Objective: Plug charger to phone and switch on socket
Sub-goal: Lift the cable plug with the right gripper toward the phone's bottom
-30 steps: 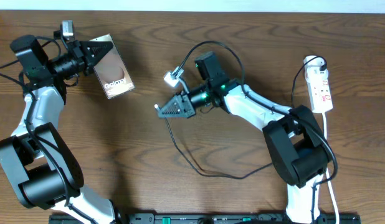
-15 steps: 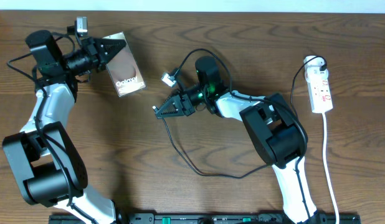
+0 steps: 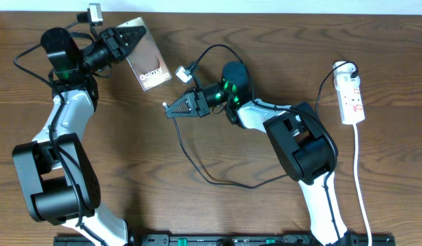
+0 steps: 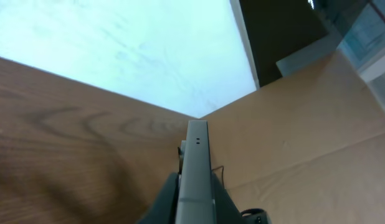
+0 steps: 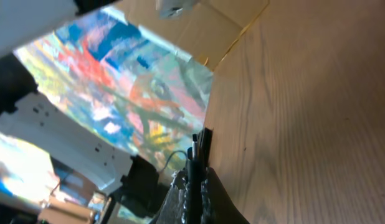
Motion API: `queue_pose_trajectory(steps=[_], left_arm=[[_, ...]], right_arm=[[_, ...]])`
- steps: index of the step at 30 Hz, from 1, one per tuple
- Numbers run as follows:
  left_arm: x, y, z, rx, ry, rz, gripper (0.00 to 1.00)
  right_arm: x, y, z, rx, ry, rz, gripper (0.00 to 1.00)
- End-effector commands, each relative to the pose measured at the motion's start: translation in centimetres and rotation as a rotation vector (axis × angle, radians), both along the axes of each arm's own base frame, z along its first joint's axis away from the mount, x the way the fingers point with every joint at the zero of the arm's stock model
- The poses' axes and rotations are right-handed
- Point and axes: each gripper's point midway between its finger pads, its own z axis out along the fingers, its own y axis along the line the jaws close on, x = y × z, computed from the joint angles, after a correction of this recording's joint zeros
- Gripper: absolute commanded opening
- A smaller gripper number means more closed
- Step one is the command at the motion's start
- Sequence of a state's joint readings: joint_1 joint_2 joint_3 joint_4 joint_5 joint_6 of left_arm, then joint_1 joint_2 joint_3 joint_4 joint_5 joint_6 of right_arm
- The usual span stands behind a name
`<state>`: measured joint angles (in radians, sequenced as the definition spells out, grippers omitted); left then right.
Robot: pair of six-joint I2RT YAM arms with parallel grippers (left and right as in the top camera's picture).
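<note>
My left gripper (image 3: 126,42) is shut on the phone (image 3: 149,60), a brown slab with white "Galaxy" text, held off the table at the top left. In the left wrist view its grey edge (image 4: 196,168) stands between the jaws. My right gripper (image 3: 171,109) is shut on the charger's black cable (image 3: 197,167), with the plug tip (image 5: 199,144) poking out past the fingers toward the phone, a short gap away. The cable loops over the table behind it. The white socket (image 3: 351,98) with red marks lies at the far right.
A small white camera sits by the right arm's wrist. The socket's white cord (image 3: 361,184) runs down the right side. A black rail (image 3: 218,240) lines the front edge. Both arm bases stand near the front.
My left gripper carried the phone right and up toward the centre. My right gripper moved left and up with the charger tip, closing the gap to the phone.
</note>
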<state>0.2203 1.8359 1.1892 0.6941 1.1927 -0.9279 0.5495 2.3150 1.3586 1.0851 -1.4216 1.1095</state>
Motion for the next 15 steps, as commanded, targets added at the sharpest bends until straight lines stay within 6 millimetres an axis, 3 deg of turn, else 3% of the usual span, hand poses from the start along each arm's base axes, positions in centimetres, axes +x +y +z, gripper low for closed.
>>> queue_pose_trajectory(steps=[1, 15], left_arm=[[0.0, 0.0, 1.5, -0.027, -0.001, 0.013, 0.07], [-0.4, -0.3, 1.5, -0.052, 0.033, -0.014, 0.07]], right_arm=[[1.7, 0.1, 1.5, 0.013, 0.038, -0.085, 0.01], [2.4, -0.3, 3.5, 0.064, -0.032, -0.087, 0.01]])
